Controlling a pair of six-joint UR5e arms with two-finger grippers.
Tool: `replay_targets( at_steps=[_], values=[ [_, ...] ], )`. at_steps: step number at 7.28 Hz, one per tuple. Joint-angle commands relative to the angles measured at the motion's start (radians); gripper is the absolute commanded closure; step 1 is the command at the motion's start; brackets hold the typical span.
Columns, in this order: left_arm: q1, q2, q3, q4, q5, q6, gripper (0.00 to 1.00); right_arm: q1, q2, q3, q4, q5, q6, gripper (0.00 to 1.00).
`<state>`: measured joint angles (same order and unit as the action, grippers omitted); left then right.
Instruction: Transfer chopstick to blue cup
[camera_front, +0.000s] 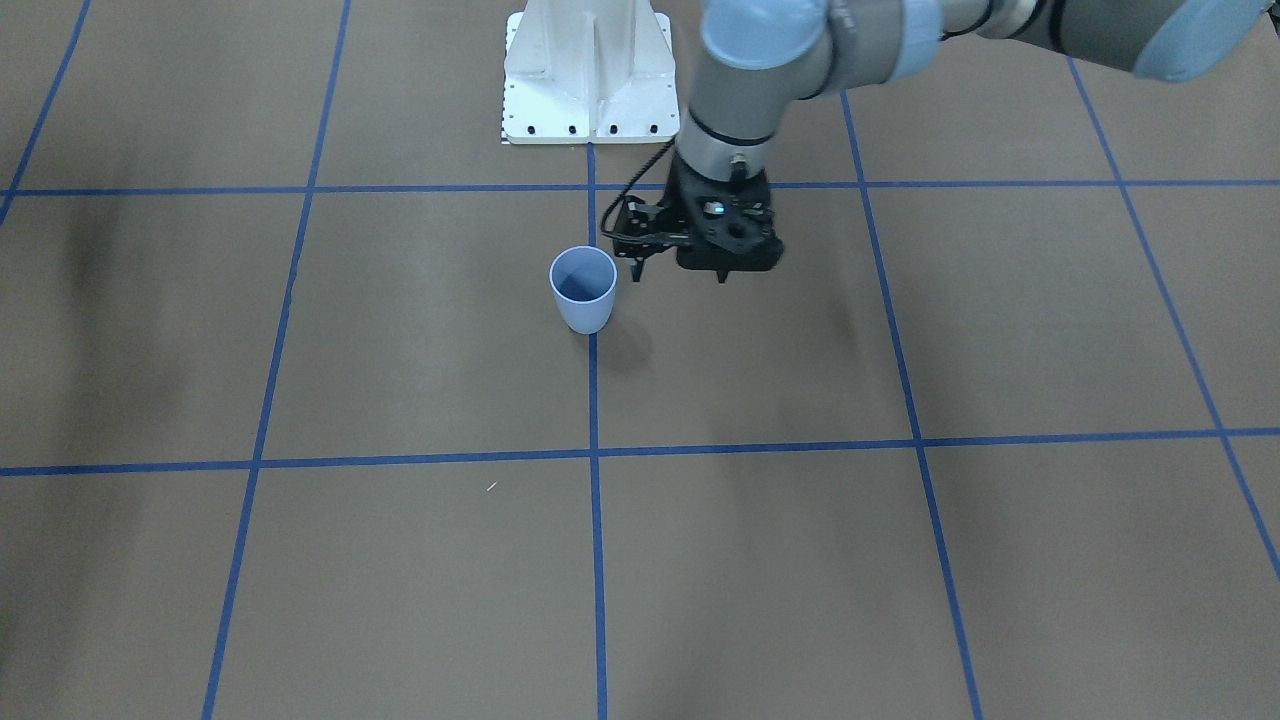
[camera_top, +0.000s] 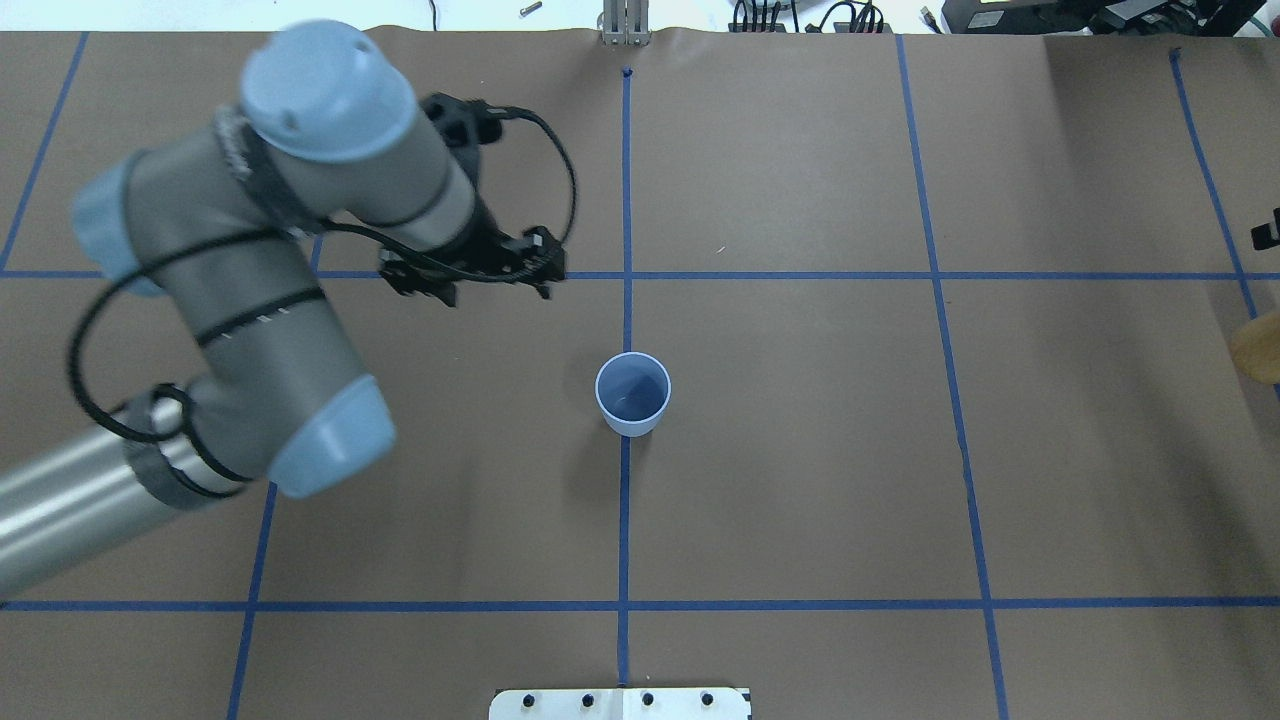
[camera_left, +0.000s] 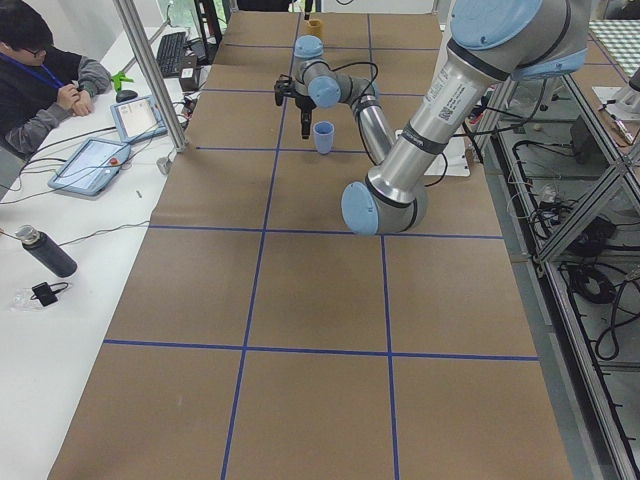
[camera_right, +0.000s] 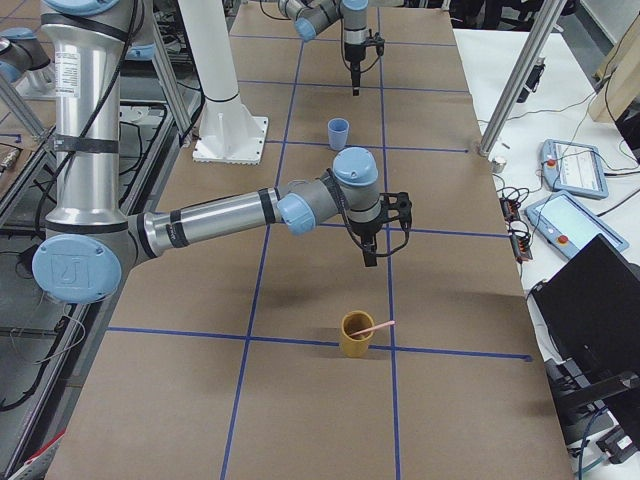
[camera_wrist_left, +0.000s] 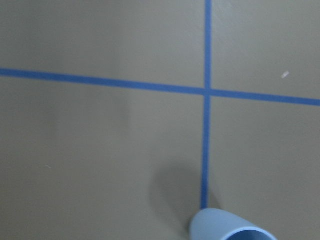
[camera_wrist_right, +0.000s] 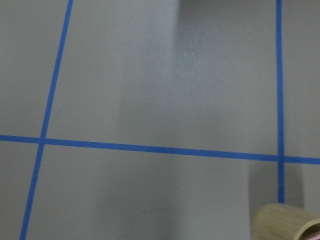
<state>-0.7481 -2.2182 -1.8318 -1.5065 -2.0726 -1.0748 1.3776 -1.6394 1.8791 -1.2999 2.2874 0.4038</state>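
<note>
- While my left arm (camera_top: 250, 300) stretches over the counter (camera_top: 800, 480), a brown-papered top ruled into squares by blue tape (camera_top: 780, 275), my left claw (camera_front: 722, 274) hangs above it pointing straight down. Its fingers are spread wide apart, and it grips nothing.
- A printed label (camera_left: 440, 100) runs along that arm's upper tube in the left-end view. The print is too small for me to read.
- To the right of that claw, near it but apart, the blue cup (camera_front: 584, 310) stands upright on the centre tape line. Its mouth faces up and its inside shows bare blue down to the bottom.
- My white base plate (camera_front: 585, 95) sits on the same centre line, at my own edge of the counter.
- Well to the right, my right claw (camera_right: 368, 256) hangs pointing down over the counter. I cannot tell whether its fingers are spread or closed.
- Further right still, a yellow cup (camera_right: 355, 340) stands upright by a tape line. The chopstick (camera_right: 378, 326) is in it, leaning on the rim with its pink end sticking out toward the operators' side.
- A similar label (camera_right: 68, 70) sits on my right arm's upright tube, and that one is also too small to read.
</note>
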Motion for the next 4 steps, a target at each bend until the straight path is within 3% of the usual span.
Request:
replay_targets(
  at_steps=[1,2,4],
  values=[
    [-0.233,0.240,-0.046,-0.011,-0.113,0.463,0.02,0.095,0.001,-0.082,0.008,-0.009,-0.202,0.00],
    [-0.323,0.344,-0.021,-0.018,-0.113,0.704,0.02,0.125,0.009,-0.112,0.011,-0.011,-0.227,0.00],
    [-0.437,0.446,0.043,-0.033,-0.135,0.957,0.02,0.135,0.025,-0.159,0.014,-0.078,-0.212,0.00]
  ],
)
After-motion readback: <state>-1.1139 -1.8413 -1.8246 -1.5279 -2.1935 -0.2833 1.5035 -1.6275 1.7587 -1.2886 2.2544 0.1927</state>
